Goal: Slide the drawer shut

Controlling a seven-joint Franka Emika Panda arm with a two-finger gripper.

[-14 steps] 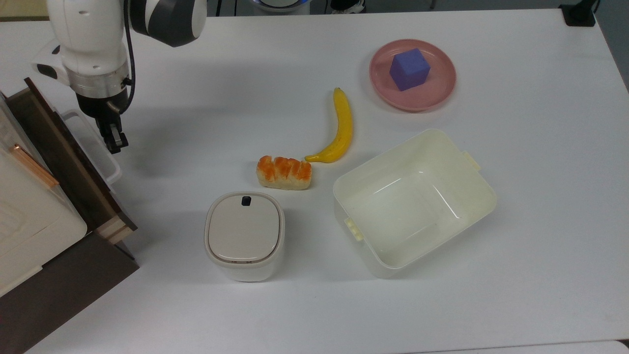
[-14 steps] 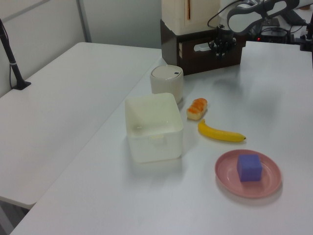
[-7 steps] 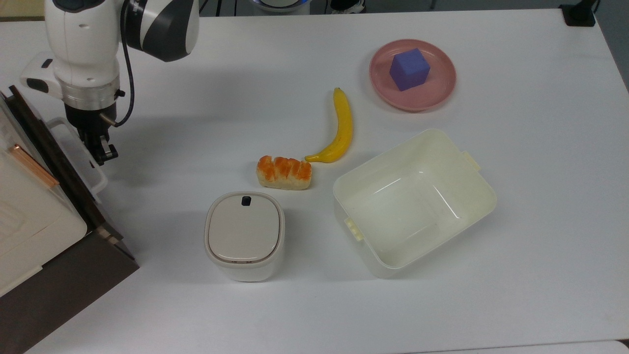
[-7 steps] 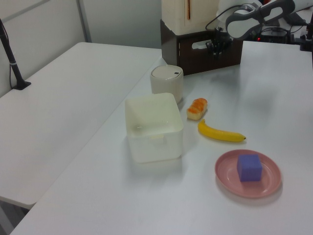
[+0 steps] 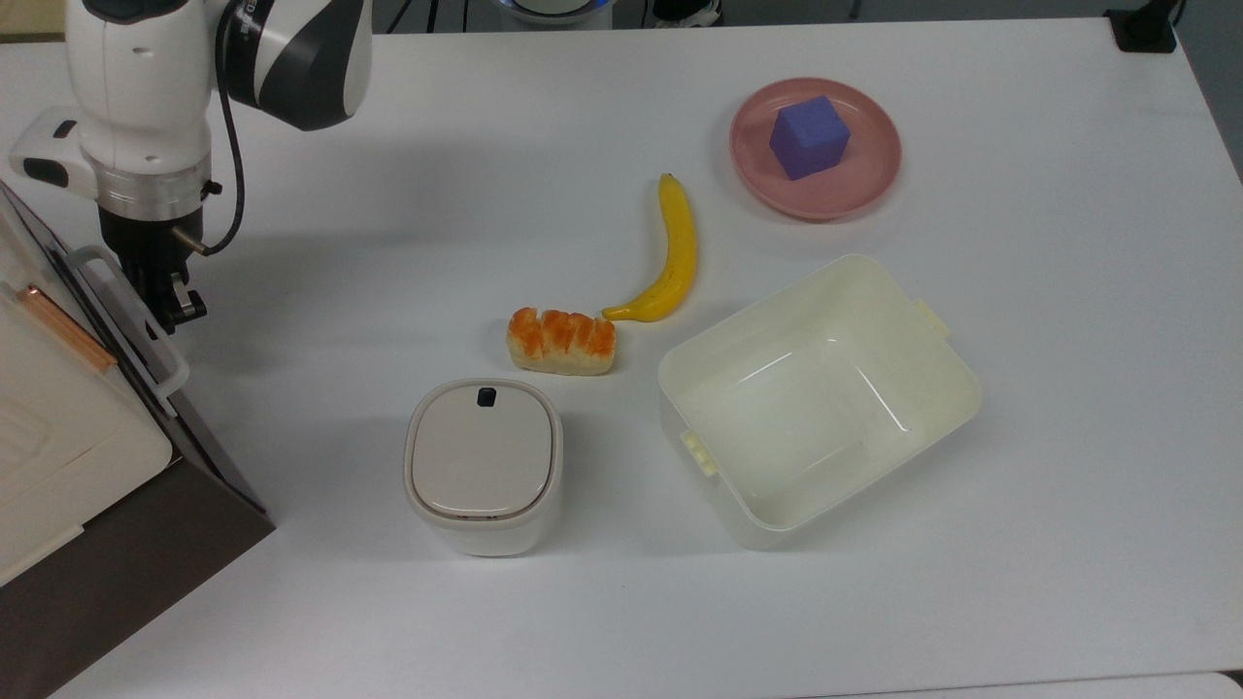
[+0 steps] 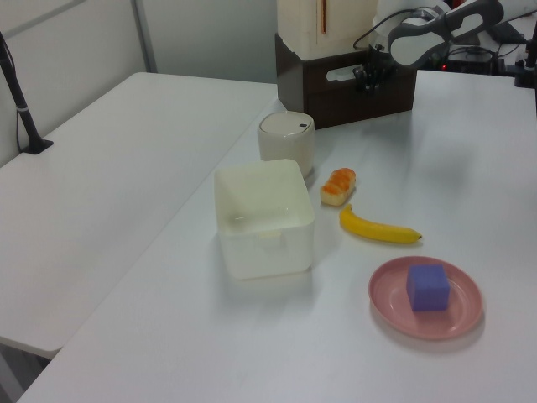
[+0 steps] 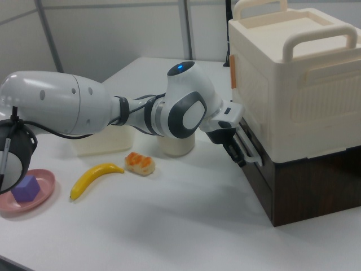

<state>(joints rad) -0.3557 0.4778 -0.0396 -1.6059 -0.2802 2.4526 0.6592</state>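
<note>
Drawer [image 5: 146, 364] front sits nearly flush in the dark brown cabinet [image 5: 126, 553] at the top view's left edge, under the cream appliance [image 7: 293, 79]. We see our end effector [image 5: 180, 309] touching its white loop handle [image 5: 131, 311] — the closed fingers don't grip the bar but merely press it. Farther out on the white surface [image 5: 1068, 388] stand a lidded white bin [image 5: 483, 464], bread [image 5: 561, 341], banana [image 5: 670, 254], cream tub [image 5: 818, 398] — and a purple cube [image 5: 809, 136] on a pink plate [image 5: 864, 180].
</note>
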